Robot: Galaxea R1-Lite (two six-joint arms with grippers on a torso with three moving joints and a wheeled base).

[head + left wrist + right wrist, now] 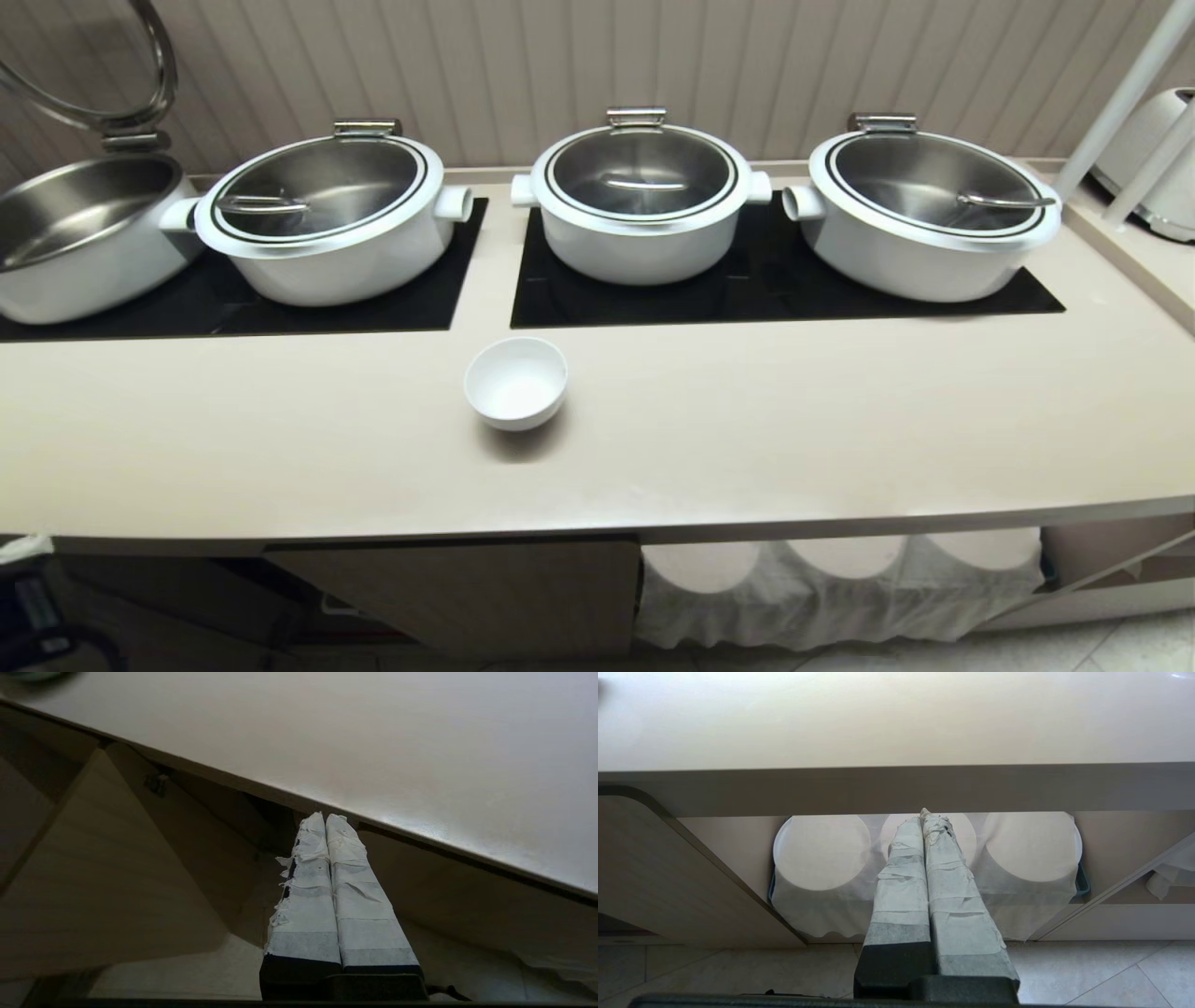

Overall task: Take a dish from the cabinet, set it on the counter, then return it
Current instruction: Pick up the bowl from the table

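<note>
Fingers [325,872] tape-wrapped, pressed together — glossy round dish [515,382] on smooth counter [747,420].

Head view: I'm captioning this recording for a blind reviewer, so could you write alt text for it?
A small glossy white round bowl stands alone and upright on the long cream-beige countertop, in front of four large white pots on black glass panels. Three pots have closed glass lids; the leftmost stands open. Below, a beige cabinet door hangs open; part of an arm shows at the lower left.
</note>
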